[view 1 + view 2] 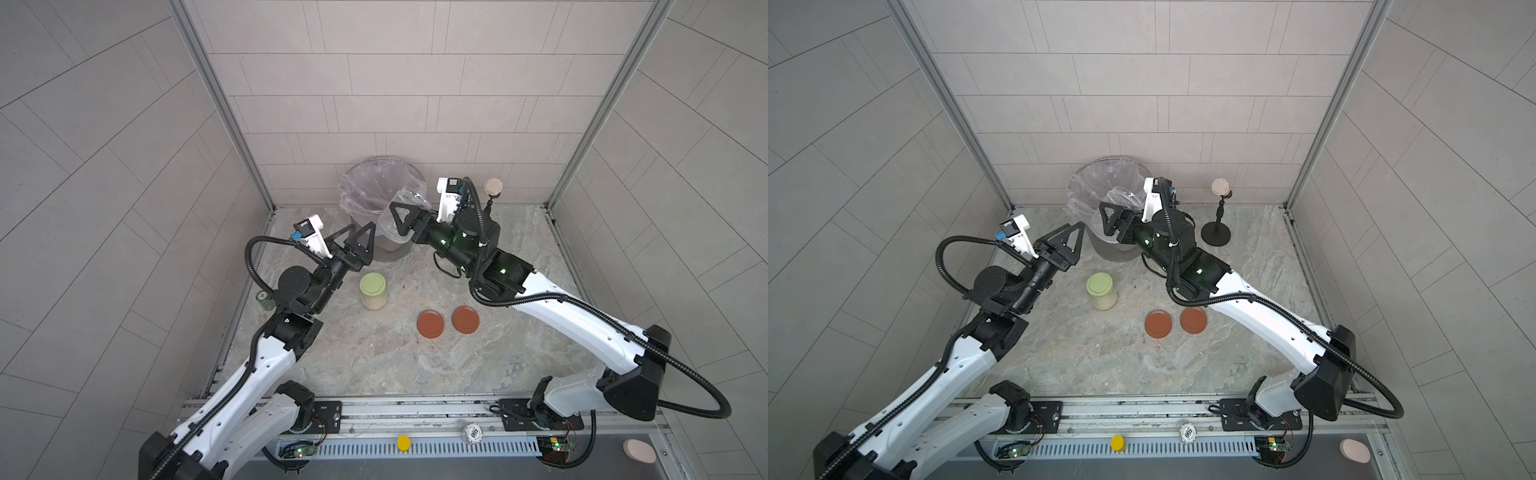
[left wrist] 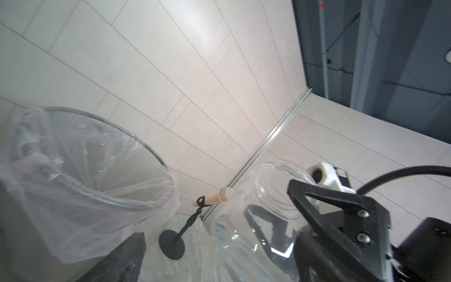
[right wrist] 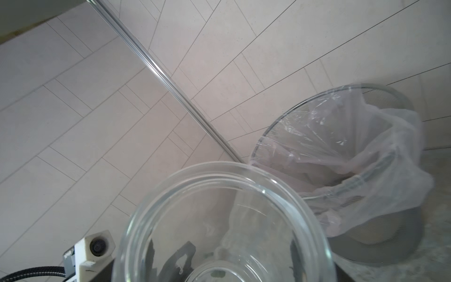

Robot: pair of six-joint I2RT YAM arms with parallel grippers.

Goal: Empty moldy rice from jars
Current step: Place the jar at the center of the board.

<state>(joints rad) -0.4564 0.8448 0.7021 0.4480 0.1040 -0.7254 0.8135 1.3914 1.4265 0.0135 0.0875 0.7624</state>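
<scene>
Right gripper (image 1: 401,212) clamped clear round glass jar (image 1: 411,198) by side wall (slippery, fragile, likely light; hold there); left gripper (image 1: 361,232) jaws stood apart.

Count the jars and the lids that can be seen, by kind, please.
Glass jars: 2, the closed jar and the open jar in the right gripper.
Rust-red lids, loose: 2.
Pale green lid, on the closed jar: 1.
Total: 5.
</scene>
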